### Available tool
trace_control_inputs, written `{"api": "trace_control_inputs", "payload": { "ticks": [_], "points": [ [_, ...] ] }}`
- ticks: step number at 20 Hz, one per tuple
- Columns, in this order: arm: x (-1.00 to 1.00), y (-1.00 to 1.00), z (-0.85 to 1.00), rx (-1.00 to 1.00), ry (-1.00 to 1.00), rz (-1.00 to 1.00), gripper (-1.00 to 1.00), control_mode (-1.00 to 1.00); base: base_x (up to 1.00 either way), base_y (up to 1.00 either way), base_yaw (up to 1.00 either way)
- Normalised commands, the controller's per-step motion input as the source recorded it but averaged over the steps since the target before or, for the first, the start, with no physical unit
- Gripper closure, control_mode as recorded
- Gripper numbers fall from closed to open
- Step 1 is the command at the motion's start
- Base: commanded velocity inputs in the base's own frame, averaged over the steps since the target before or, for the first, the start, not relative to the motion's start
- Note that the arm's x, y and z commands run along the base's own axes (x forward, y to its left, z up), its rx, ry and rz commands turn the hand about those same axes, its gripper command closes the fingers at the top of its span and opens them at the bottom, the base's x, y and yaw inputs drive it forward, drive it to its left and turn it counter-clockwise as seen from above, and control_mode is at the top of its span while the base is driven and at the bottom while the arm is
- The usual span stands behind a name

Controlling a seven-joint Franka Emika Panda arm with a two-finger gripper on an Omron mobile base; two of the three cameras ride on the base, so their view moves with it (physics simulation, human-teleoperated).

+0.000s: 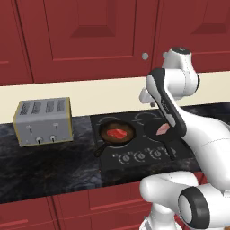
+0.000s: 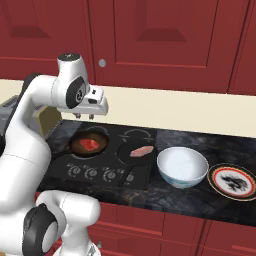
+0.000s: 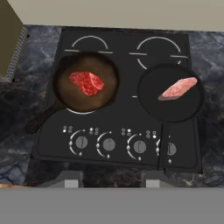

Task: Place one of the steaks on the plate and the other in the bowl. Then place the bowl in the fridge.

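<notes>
While the dark marbled surface (image 2: 210,200) runs under red cabinets (image 1: 90,31) and a cream backsplash (image 2: 190,112), the claw (image 2: 95,114) hangs above the black stovetop (image 3: 118,109), over its front middle part, its 2 fingertips (image 3: 70,180) set partly apart with nothing between them.

Looking from the left base camera, a silver toaster (image 1: 42,121) stands well left of the claw. From the right base camera, the white bowl (image 2: 182,167) with a pale blue pattern stands on the surface well right of the claw, holding nothing, and a plate (image 2: 232,181) with a dark centre and red rim lies just beyond it. Neither dish appears from the left.

Ahead and to the left of the claw in the hand camera, a brown frying pan (image 3: 85,83) holds the red steak (image 3: 86,83). To the claw's right, a black frying pan (image 3: 170,94) holds the pinkish steak (image 3: 177,88). A row of 4 knobs (image 3: 109,143) lines the stovetop's near edge.
</notes>
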Motion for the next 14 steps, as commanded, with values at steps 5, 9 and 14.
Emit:
{"api": "trace_control_inputs", "payload": {
  "ticks": [5, 9, 14],
  "points": [
    [0.0, -0.06, -0.18, 0.0, 0.0, -0.02, -1.0, -1.0, 0.0, 0.0, 0.0],
    [-0.02, -0.35, -0.19, 0.01, 0.0, -0.01, -1.0, -1.0, 0.0, 0.0, 0.0],
    [0.0, -0.43, -0.3, 0.05, 0.0, -0.17, -1.0, -1.0, 0.0, 0.0, 0.0]
  ]
}}
